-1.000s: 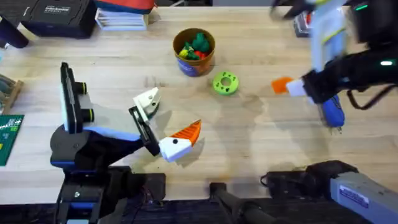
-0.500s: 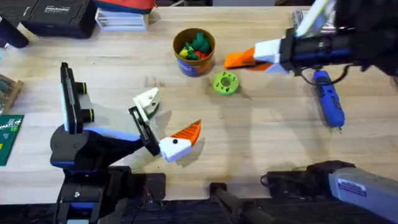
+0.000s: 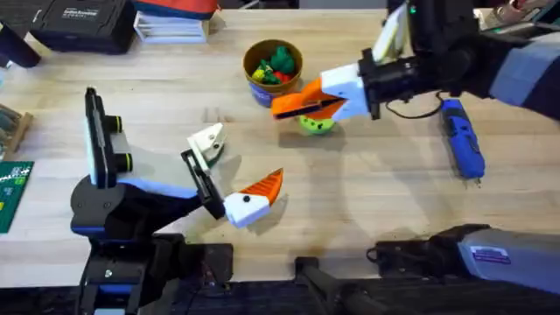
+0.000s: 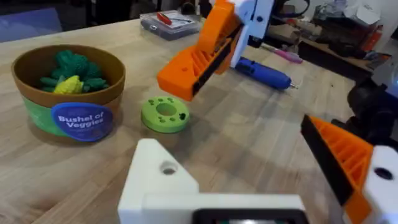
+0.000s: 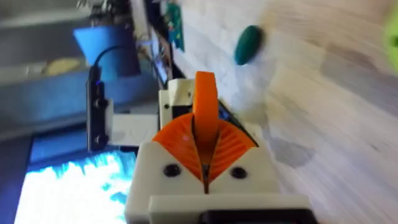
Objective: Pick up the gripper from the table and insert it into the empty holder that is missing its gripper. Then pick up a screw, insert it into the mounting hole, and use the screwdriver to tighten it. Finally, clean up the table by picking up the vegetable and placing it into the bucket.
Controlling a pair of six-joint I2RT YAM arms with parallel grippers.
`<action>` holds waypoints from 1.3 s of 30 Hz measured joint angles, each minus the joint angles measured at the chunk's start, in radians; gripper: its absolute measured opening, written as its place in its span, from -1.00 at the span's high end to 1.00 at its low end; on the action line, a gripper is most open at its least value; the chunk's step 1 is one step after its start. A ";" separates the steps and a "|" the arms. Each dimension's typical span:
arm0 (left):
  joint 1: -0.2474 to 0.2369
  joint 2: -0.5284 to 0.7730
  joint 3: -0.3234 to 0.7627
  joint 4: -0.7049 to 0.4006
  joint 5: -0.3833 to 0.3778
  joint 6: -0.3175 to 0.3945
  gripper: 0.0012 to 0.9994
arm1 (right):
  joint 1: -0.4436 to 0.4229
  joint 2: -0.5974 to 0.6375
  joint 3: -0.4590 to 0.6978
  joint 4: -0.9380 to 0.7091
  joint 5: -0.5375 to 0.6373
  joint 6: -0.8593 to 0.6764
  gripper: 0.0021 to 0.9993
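My left gripper [image 3: 241, 162] rests low on the table, open. One side is an orange finger [image 4: 342, 162]; the other is a bare white holder [image 4: 155, 186] with a mounting hole. My right gripper [image 3: 289, 105] hangs shut over the lime-green disc [image 4: 165, 114], just in front of the bucket [image 3: 261, 87], with an orange piece held between its orange fingers [image 5: 206, 99]. The blue screwdriver [image 3: 464, 149] lies on the wood at the right. A dark-green oval that fits the vegetable [image 5: 249, 43] lies on the wood beyond the right fingers. The loose gripper is in my right gripper.
The bucket [image 4: 74, 118] holds several toy vegetables. A small clear box [image 4: 168, 22] sits at the table's far side. A black case [image 3: 79, 22] and stacked papers [image 3: 175, 22] stand at the back left. A green board [image 3: 10, 192] lies at the left edge.
My right gripper has swept left from beside the screwdriver to above the lime-green disc near the bucket. The left arm and the screwdriver have not moved.
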 joint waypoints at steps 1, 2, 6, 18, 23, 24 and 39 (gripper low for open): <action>0.000 0.000 0.000 0.000 0.000 0.000 -0.97 | 0.018 0.002 0.000 0.028 -0.014 0.002 0.99; 0.000 0.000 0.000 0.000 0.000 0.000 -0.97 | 0.042 0.005 0.000 0.061 -0.032 0.005 0.99; 0.000 0.000 0.000 0.000 0.000 0.000 -0.97 | 0.114 0.027 0.000 0.150 -0.076 0.030 0.99; 0.000 0.000 0.000 0.000 0.000 0.000 -0.97 | 0.221 0.145 0.000 0.278 -0.133 0.097 0.99; 0.004 0.000 0.000 0.001 -0.008 0.001 -0.97 | 0.233 0.189 0.000 0.389 -0.175 0.148 0.99; 0.007 0.000 0.000 0.001 -0.011 0.000 -0.97 | 0.235 0.196 0.000 0.406 -0.180 0.160 0.99; 0.007 0.000 0.000 0.001 -0.003 0.002 -0.97 | 0.262 0.237 0.000 0.423 -0.260 0.205 0.99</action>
